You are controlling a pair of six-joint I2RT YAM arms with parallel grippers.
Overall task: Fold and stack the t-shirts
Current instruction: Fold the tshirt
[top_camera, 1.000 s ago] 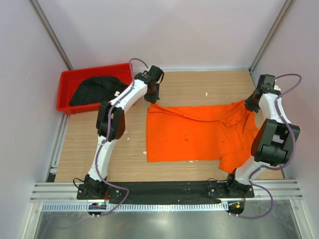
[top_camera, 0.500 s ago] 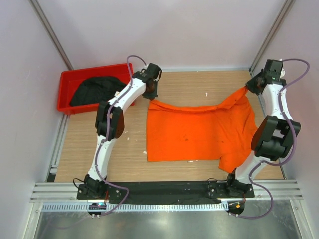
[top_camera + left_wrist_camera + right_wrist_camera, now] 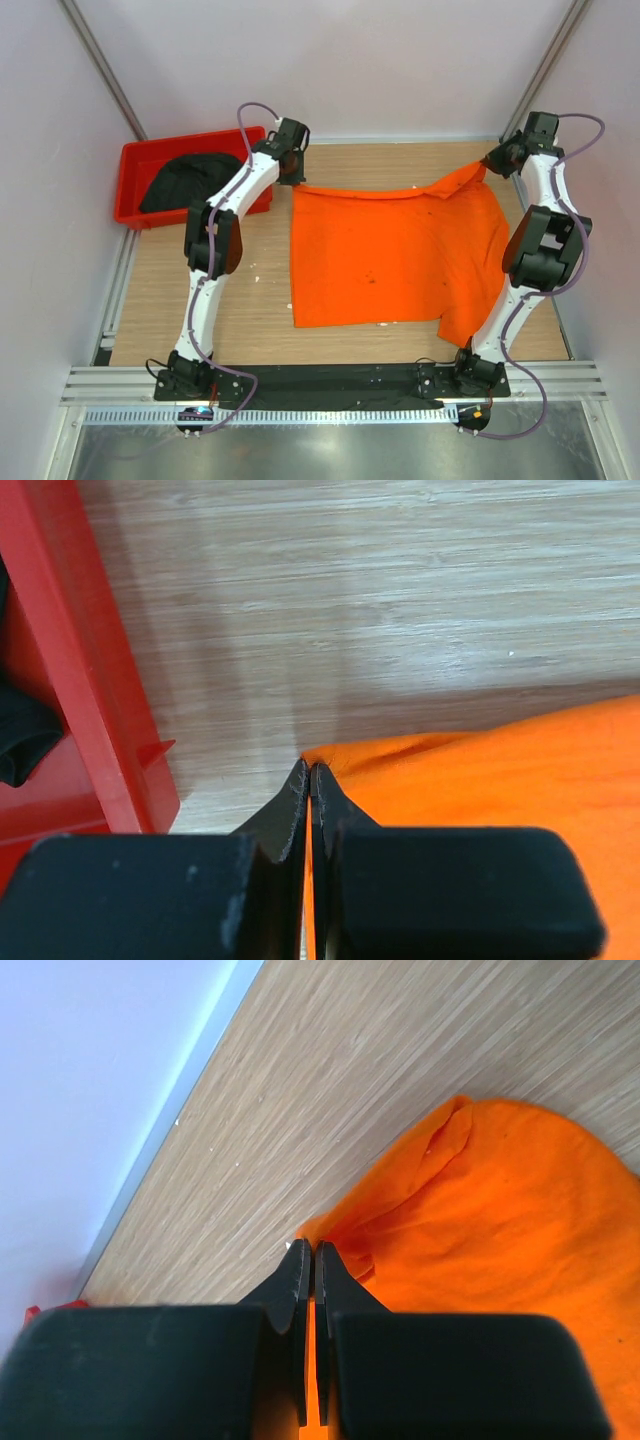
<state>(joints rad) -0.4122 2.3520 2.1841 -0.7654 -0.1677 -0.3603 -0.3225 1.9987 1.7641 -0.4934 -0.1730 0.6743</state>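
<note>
Orange t-shirt (image 3: pixel 390 250) corners vanish inside left hand (image 3: pixel 309 772) and right hand (image 3: pixel 308 1250).

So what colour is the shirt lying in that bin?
Black. The shirt shows best in the top view, bunched up in the red bin.

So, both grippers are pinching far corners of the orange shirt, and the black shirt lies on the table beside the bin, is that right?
Not quite: the black shirt lies inside the bin, not beside it, as the top view shows. The left gripper and right gripper do each pinch a far corner of the orange shirt.
</note>
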